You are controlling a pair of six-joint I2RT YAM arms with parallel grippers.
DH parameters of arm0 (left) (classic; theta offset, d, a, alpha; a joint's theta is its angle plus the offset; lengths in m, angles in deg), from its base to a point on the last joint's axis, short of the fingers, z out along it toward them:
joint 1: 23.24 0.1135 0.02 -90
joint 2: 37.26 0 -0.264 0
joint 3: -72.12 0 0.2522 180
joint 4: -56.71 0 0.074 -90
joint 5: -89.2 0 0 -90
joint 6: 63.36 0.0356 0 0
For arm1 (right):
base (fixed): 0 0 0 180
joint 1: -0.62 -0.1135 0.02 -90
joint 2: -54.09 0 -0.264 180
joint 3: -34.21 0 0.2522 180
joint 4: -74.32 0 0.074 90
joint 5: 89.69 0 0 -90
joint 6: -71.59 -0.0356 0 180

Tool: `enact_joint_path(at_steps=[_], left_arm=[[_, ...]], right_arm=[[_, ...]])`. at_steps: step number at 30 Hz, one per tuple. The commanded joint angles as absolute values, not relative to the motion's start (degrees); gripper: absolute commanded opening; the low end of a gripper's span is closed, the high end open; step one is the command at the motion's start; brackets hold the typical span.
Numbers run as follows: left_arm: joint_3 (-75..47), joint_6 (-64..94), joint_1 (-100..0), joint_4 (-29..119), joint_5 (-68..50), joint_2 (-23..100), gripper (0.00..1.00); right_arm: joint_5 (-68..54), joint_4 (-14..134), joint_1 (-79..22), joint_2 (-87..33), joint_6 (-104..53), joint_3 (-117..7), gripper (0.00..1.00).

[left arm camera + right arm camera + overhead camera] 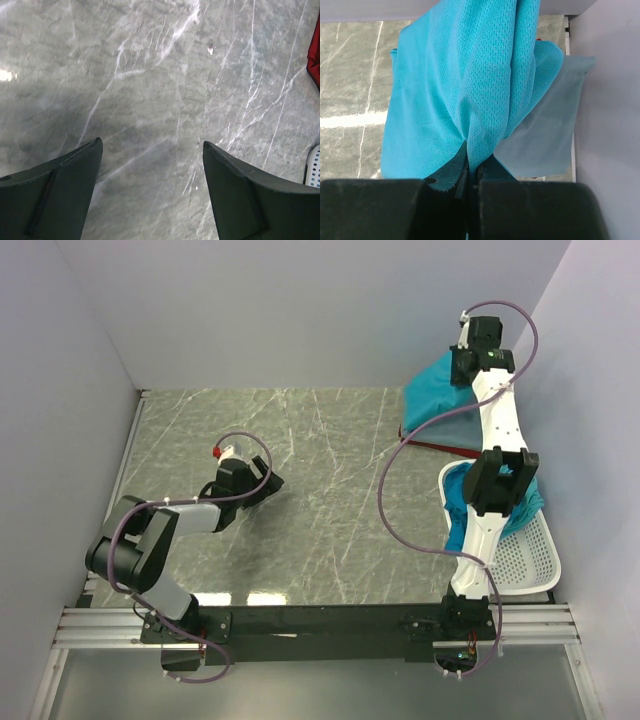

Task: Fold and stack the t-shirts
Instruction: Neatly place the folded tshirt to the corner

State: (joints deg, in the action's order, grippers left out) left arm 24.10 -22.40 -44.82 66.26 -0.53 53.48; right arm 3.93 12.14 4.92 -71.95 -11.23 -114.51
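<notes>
Nearest, along the bottom edge: metal rail (pixel 320 620) carrying both arm bases.

Far left: left arm (pixel 150 535) folded low, elbow drawn back, reaching toward the middle of the table (pixel 330 440). Left gripper (pixel 152 145) close above the bare grey marbled top. Jaws spread wide, nothing between them. Dark fingers (pixel 60 195) at either side of the left wrist view. Sliver of dark red shirt (pixel 315 55) at the right edge of that view, well apart from this gripper.

Moving right: right arm (pixel 497 430) stretched long toward the far right corner. Right gripper (pixel 472 165) clamped on a pinch of teal shirt (pixel 485 75). Jaws pressed together, mesh cloth bunched between them. Cloth raised off the table at the grip, hanging in folds, lower part draped over the pile beneath.

Under it: grey-blue shirt (pixel 545 135), folded flat, resting on the dark red shirt. Red edge showing along the near side in the top view. Pile close to the right wall (pixel 590 390).

Nearer, far right: white basket (pixel 535 565) just beside the right arm's base. Inside, second teal shirt (pixel 462 502), crumpled, spilling over the left rim, partly hidden by the arm.
</notes>
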Motion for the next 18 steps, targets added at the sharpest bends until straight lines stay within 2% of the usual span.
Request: enact_joint_path(at_steps=[1, 3, 4, 5, 6, 7, 12, 18], left_arm=[[25.3, -22.2, -45.3, 63.7, -1.0, 50.8, 0.87], [25.3, -22.0, -45.4, 63.4, -1.0, 50.3, 0.87], [25.1, -21.8, -45.4, 63.2, -1.0, 50.0, 0.88], [24.9, -21.4, -45.4, 62.9, -1.0, 49.9, 0.88], [24.7, -21.3, -45.5, 62.7, -1.0, 49.6, 0.88], [24.6, -21.3, -45.5, 62.5, -1.0, 49.4, 0.88], [25.1, -20.4, -45.6, 61.6, -1.0, 46.0, 0.88], [24.5, -18.8, -46.2, 58.8, 1.2, 39.8, 0.88]], right_arm=[[5.1, 17.0, 6.5, -71.1, -12.3, -115.3, 0.0], [5.1, 17.7, 6.9, -72.2, -12.6, -115.5, 0.04], [5.9, 17.8, 7.0, -72.6, -13.2, -116.1, 0.13], [6.8, 17.9, 7.2, -73.0, -13.6, -116.2, 0.3], [8.6, 17.8, 7.4, -73.7, -14.1, -116.4, 0.83], [9.6, 17.7, 7.5, -73.9, -15.4, -116.5, 0.89], [9.6, 18.6, 7.0, -68.3, -18.1, -109.9, 0.91], [10.0, 27.9, 3.7, -51.9, -22.3, -87.2, 0.92]])
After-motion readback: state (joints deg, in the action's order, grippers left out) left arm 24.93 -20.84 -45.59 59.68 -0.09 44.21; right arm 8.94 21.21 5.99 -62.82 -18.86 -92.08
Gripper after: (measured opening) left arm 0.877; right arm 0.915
